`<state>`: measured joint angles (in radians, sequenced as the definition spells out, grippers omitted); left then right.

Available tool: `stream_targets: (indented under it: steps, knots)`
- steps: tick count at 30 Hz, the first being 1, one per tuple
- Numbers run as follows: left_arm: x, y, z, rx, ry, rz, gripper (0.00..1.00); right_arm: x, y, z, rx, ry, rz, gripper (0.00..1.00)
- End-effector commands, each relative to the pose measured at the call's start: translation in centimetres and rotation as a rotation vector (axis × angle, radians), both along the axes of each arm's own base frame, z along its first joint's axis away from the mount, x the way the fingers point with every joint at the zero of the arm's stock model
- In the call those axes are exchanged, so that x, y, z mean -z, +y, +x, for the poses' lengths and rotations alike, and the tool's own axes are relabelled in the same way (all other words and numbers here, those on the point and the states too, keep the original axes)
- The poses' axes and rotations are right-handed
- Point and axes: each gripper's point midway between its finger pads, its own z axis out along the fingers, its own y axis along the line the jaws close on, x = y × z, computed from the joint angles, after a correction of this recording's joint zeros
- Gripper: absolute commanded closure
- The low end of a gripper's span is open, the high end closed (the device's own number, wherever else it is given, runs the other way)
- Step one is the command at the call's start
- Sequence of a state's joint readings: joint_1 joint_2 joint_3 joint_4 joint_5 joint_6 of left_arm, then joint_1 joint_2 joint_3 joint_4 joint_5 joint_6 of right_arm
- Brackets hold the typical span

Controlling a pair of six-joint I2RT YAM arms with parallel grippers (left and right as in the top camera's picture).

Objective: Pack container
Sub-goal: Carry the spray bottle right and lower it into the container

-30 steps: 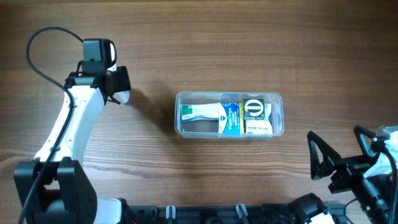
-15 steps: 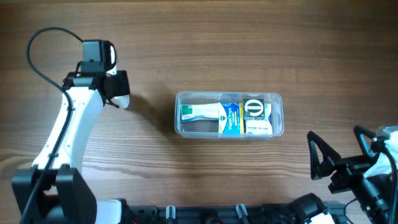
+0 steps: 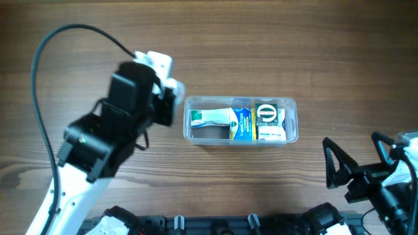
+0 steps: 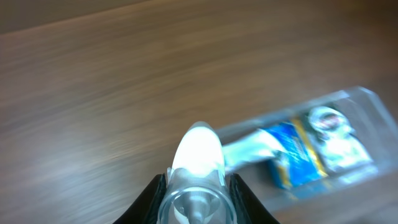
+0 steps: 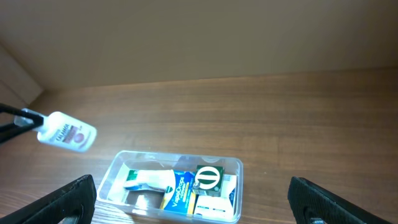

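Wood-grain table [image 3: 294, 52] shows in every view, brown, with the grain running from left edge to right edge. Near its middle, a little toward the right edge, lies the container [image 3: 240, 121], its long sides parallel to the near edge. Inside it, from the left end, are a white and green tube [image 3: 209, 118], a blue and yellow box [image 3: 242, 123] lying crosswise, a dark green box with a round white mark [image 3: 266, 112] and, on the near side of that one, a white box [image 3: 271, 134].

From above, the left arm [image 3: 108, 140] looms large over the left half of the table, and its wrist ends just beside the container's left short end. The left gripper [image 4: 198, 186] has its fingers closed around the clear cap of a small white bottle [image 5: 65, 132]. The left wrist view is blurred, but the bottle sits plainly between the two black fingers [image 4: 155, 190]. In the right wrist view the bottle hangs tilted in the air, off the container's left end and not touching it.

The right gripper [image 3: 351, 147] sits by the near right corner of the table, well apart from the container. Its fingers [image 5: 71, 199] are spread wide with nothing between them.
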<state>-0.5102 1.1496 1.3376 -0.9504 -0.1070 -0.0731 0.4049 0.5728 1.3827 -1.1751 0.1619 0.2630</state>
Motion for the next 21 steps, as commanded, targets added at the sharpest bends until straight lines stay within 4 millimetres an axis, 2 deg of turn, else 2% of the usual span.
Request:
stream_targets:
  steps: [1,5,8,12,18,21]
  knots:
    - [-0.4,-4.1,-1.6,0.123,0.002,-0.017,0.86,-0.2,-0.2,0.0,0.007,-0.009,-0.010,0.00]
    - [2.9,-7.1,-1.7,0.194,0.088,0.044,0.86,-0.2,-0.2,0.0,0.007,-0.009,-0.010,0.00]
    - [5.8,-8.6,-1.4,0.220,0.159,0.096,0.86,-0.2,-0.2,0.0,0.007,-0.009,-0.010,0.00]
    - [11.1,-11.1,-1.6,0.278,0.287,0.182,0.87,-0.2,-0.2,0.0,0.007,-0.009,-0.010,0.00]
    - [15.6,-11.9,-1.3,0.286,0.385,0.249,0.88,-0.2,-0.2,0.0,0.008,-0.009,-0.010,0.00]
    - [16.8,-12.3,-1.3,0.293,0.415,0.255,0.88,-0.2,-0.2,0.0,0.007,-0.009,-0.010,0.00]
